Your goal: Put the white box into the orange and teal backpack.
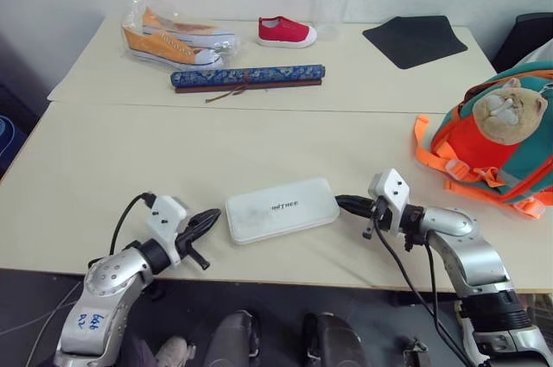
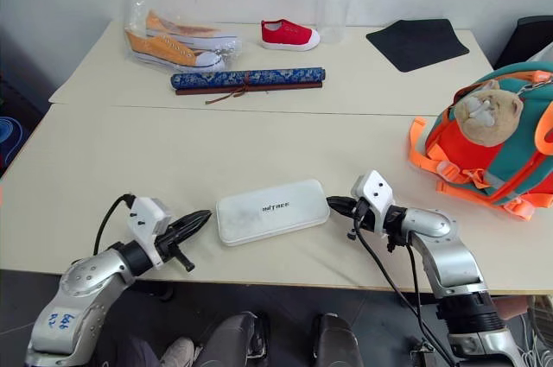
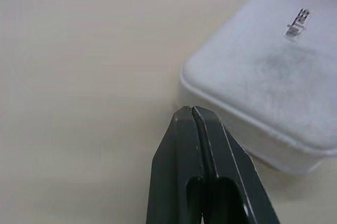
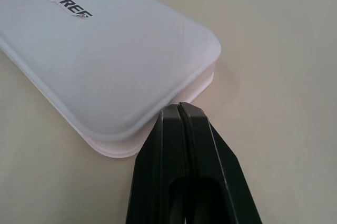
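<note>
The white box [image 1: 282, 208] lies flat on the cream table [image 1: 104, 168] near its front edge, dark lettering on top. My left gripper [image 1: 213, 215] is shut, its tip just short of the box's left end [image 3: 221, 92]. At the box's right end [image 4: 174, 76] my right gripper [image 1: 340, 202] is shut too, with its tip against or very close to the rim. The orange and teal backpack [image 1: 497, 138] stands at the table's right edge, a tan plush head on its front, further back than my right arm.
At the back of the table lie a long blue patterned roll [image 1: 247, 78], orange-and-white sneakers in a clear bag [image 1: 173, 39], a red shoe [image 1: 286, 32], a clear cup [image 1: 328, 6] and a black mat [image 1: 415, 39].
</note>
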